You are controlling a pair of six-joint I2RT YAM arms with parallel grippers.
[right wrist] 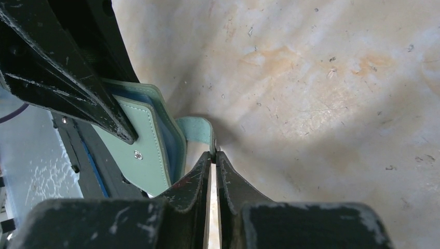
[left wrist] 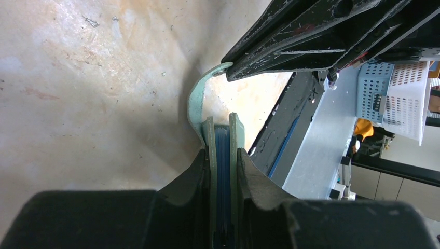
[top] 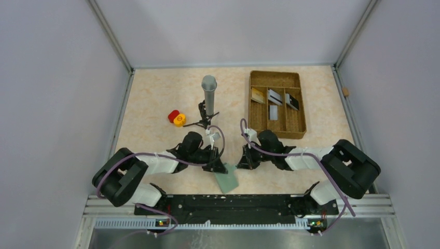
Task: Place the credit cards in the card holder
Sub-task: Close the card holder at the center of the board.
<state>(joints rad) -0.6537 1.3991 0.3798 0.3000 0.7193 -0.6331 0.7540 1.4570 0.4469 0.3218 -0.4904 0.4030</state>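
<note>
There are four cards (top: pixel 273 112), one brown tray (top: pixel 277 135), one green wallet (top: pixel 228 182), one microphone (top: pixel 209 89), two small round pieces (top: pixel 179 121).

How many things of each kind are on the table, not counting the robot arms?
Cards: 4, all in the tray
Wallet: 1
Tray: 1
Microphone: 1
Small round things: 2, one red, one yellow
Total: 9

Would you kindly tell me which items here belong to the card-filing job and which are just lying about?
Job in hand:
- credit cards, lying in the tray
- green card holder

Lying about:
- microphone on its stand
- red and yellow pieces
- brown tray, only housing the cards
</note>
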